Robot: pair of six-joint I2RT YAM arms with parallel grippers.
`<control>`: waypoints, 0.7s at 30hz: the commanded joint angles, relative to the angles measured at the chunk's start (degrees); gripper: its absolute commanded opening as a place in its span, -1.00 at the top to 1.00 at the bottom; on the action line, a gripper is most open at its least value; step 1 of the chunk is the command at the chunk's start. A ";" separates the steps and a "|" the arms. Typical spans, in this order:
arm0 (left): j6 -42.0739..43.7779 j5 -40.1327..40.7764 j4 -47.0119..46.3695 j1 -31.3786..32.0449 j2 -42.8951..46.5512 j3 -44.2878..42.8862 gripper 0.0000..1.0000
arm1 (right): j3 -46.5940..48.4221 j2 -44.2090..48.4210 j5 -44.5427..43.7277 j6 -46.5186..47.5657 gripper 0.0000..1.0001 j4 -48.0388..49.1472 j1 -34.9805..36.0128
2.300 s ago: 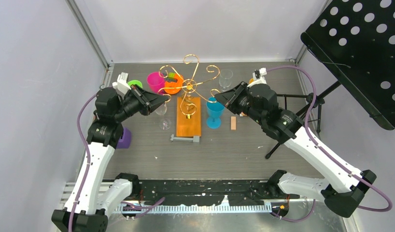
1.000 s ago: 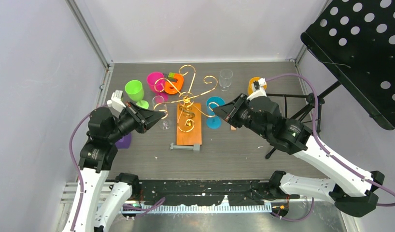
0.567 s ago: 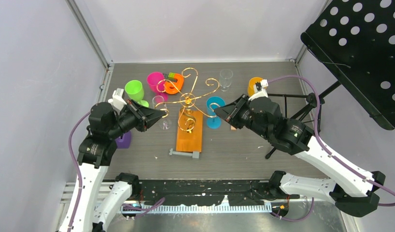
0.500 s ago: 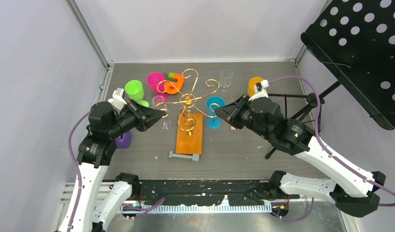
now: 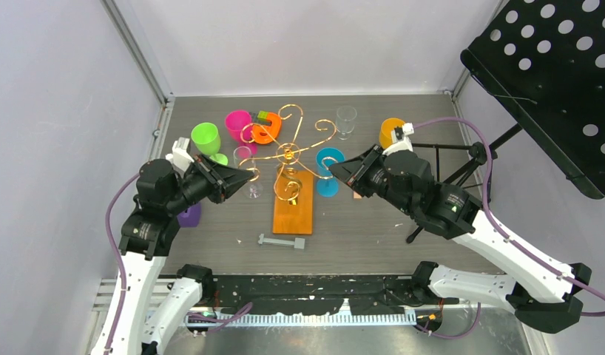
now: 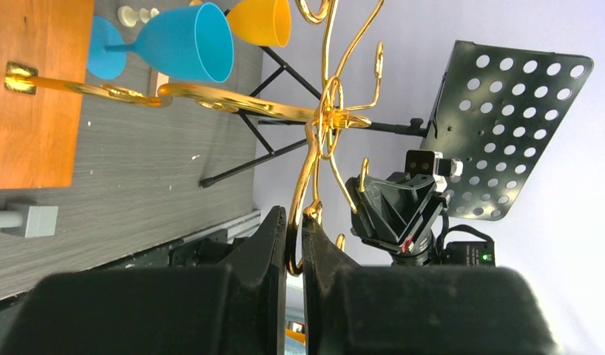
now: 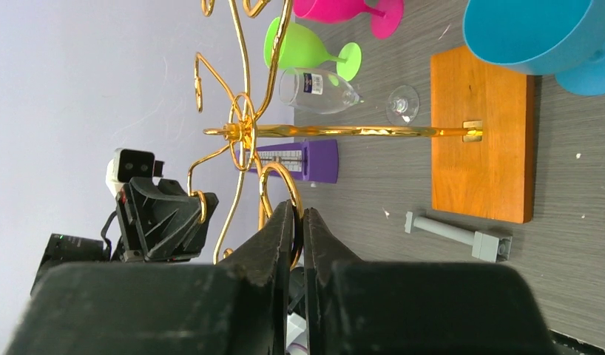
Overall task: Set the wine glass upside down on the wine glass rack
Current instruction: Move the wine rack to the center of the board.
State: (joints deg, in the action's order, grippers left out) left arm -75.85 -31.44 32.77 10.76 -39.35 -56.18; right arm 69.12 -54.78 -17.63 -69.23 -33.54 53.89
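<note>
The wine glass rack (image 5: 288, 153), gold wire scrolls on an orange wooden base (image 5: 293, 211), stands mid-table. My left gripper (image 5: 249, 174) is shut on a scroll arm at its left side; in the left wrist view the gold loop sits between the fingertips (image 6: 294, 214). My right gripper (image 5: 330, 171) is shut on a scroll arm at the right side, with the wire pinched between its tips (image 7: 299, 209). A clear wine glass (image 5: 248, 185) stands upright just left of the base, partly behind the left gripper, and shows in the right wrist view (image 7: 318, 90). Neither gripper holds it.
A blue goblet (image 5: 329, 161) stands right of the rack, under the right gripper. Green (image 5: 205, 137) and pink (image 5: 237, 123) cups and a flat orange (image 5: 268, 132) thing with a hole stand behind, with a clear tumbler (image 5: 345, 118) and a yellow cup (image 5: 389, 132). A grey bar (image 5: 281, 241) lies before the base. A black music stand (image 5: 551, 81) looms right.
With both grippers holding it, the rack has shifted toward the near edge and its base has straightened. The grey bar has slid nearer with it.
</note>
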 commanded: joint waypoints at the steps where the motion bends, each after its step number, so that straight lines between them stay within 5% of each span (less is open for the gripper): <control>1: 2.11 4.37 -4.09 -0.75 0.63 0.66 0.80 | 0.55 3.19 -3.86 2.16 0.82 6.60 0.03; 21: 3.50 5.40 -5.44 -0.74 0.56 1.36 -0.06 | -2.15 2.82 -7.41 6.27 -0.24 9.39 -0.54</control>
State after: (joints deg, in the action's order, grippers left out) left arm -74.22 -26.55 30.11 10.37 -39.72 -54.94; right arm 66.89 -52.12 -22.90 -64.77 -28.08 53.60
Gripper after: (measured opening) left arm 0.482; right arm 0.587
